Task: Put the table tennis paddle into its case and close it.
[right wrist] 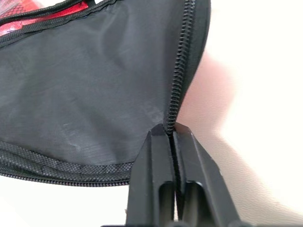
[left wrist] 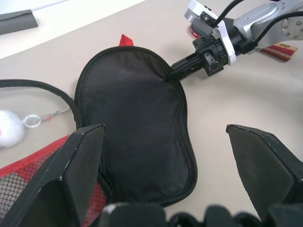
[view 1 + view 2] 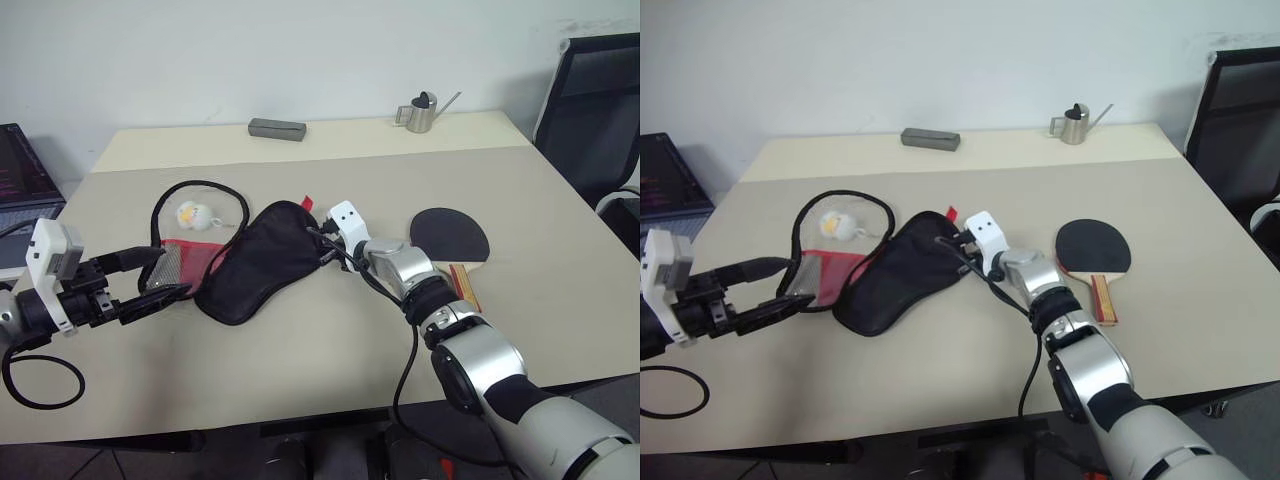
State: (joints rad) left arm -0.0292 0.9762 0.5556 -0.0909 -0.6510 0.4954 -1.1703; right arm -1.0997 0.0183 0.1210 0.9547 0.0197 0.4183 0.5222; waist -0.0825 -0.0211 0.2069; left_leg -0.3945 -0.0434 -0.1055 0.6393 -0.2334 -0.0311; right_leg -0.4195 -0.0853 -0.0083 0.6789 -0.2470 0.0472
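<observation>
Soft black case flops; right claw pinches its zipper edge. Left claw gapes empty. Stiff paddle: grip by handle.

The lower handle of the table tennis paddle is partly covered by the right forearm in the left eye view, and only a striped corner of it is seen in the left wrist view. The far side of the case is cut off by the right wrist view's edge, and what lies under its black flap cannot be told. The small white-yellow object beside the case is a keychain charm.
</observation>
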